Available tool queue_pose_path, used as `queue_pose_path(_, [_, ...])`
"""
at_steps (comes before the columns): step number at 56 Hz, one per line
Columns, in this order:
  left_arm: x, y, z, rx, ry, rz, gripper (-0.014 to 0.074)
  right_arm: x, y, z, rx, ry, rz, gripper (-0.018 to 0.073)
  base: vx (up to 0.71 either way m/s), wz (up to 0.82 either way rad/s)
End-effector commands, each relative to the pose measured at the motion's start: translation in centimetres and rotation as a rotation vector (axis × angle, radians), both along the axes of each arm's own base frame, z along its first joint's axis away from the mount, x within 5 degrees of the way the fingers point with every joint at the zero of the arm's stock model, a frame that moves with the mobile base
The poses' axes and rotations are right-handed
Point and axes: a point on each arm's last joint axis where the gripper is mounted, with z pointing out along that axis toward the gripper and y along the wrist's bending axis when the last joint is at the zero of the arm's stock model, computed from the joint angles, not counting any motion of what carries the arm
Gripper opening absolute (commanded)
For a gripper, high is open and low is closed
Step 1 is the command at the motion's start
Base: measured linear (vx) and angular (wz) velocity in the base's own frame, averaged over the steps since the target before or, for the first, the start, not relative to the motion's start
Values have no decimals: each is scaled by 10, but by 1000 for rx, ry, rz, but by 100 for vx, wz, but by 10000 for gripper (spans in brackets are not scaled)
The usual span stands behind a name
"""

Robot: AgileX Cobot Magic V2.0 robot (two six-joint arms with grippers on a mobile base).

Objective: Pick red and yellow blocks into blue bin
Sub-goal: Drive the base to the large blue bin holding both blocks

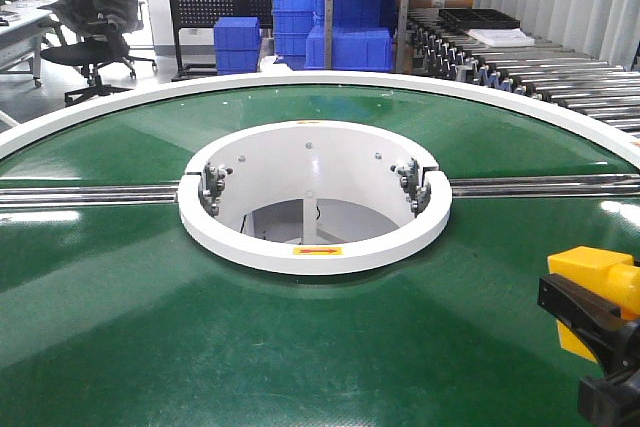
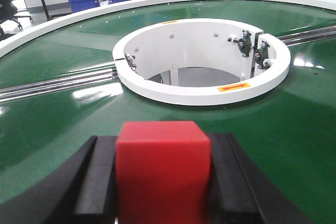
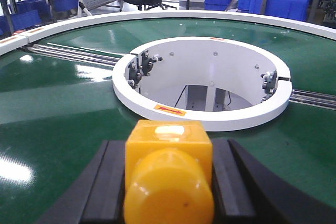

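Note:
In the left wrist view a plain red cube (image 2: 163, 174) sits between the black fingers (image 2: 97, 179) of my left gripper (image 2: 163, 145), which is shut on it, above the green table (image 2: 63, 124). My right gripper (image 3: 168, 148) is shut on the yellow studded brick (image 3: 168, 153), one round stud facing the camera. In the front view that brick (image 1: 592, 272) and the right gripper (image 1: 590, 342) show at the right edge, high over the green surface. The left gripper is outside the front view. The blue bin is out of view.
A white ring (image 1: 315, 247) surrounds a round opening in the middle of the green table. Metal rails (image 1: 90, 194) run left and right from it. Behind the table's white rim (image 1: 420, 87) are a roller conveyor (image 1: 560, 77), stacked blue crates (image 1: 340, 22) and an office chair (image 1: 95, 17).

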Motion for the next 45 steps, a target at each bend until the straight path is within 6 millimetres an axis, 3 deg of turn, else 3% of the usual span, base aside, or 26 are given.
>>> queue_pose_path(1, [0,2,16,-43,-96,25,0,-1,-3,18,27,-117,-28,-10,0,0])
queue_pose_path(18, [0,2,16,-43,-96,25,0,-1,-3,18,27,-117,-28,-10,-1,4])
queue_pose_path(45, [0,2,16,-43,-96,25,0,-1,-3,18,28,-120,-29,-10,-7,32])
